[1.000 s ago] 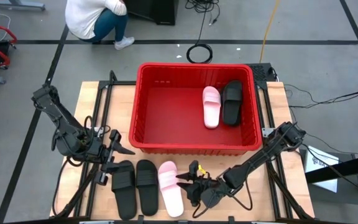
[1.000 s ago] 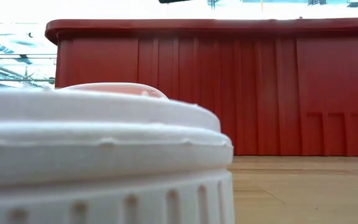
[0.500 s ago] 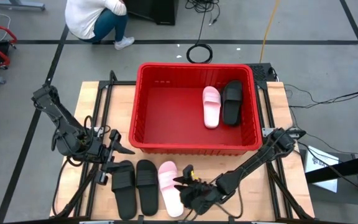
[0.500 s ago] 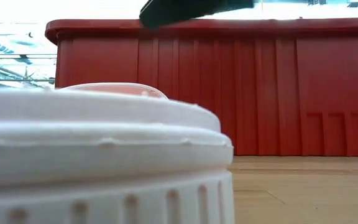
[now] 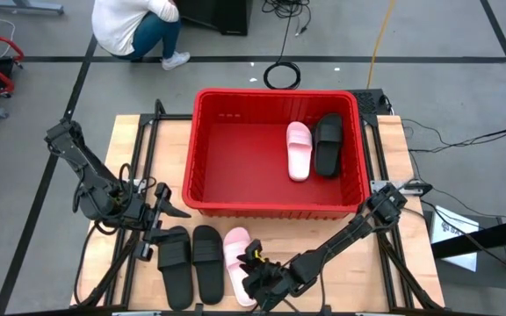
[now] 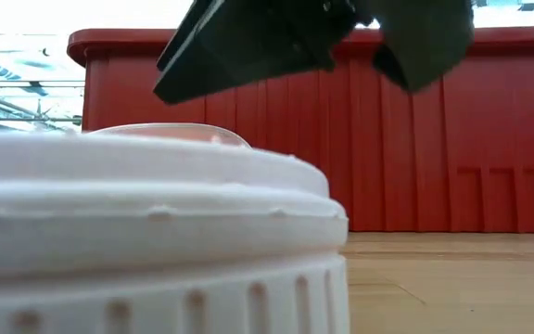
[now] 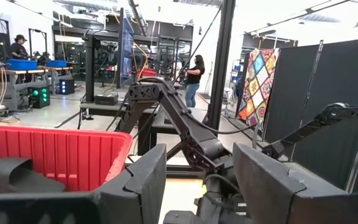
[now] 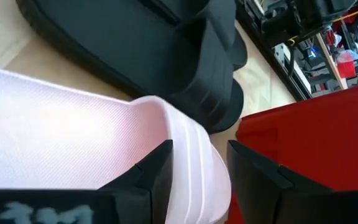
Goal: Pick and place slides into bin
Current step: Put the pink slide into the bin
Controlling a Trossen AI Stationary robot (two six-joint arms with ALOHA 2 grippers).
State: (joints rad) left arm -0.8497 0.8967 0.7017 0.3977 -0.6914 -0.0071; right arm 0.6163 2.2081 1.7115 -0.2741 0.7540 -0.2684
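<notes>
The high camera is looking straight down over the whole table. The low one is sitting at tabletop level, pressed close behind the pink slide (image 6: 146, 232), facing the bin (image 6: 415, 139). The left wrist camera is looking forward past its fingers, the right one down at the pink slide, sharing the bin.

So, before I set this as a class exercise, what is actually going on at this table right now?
A two-armed robot is loading slides into a red bin. One pink slide and one black slide lie inside it. Two black slides and another pink slide sit on the table in front of the bin. The right gripper is low over that pink slide, fingers open astride its strap, nothing lifted yet. The left gripper waits open by the bin's front left corner.
</notes>
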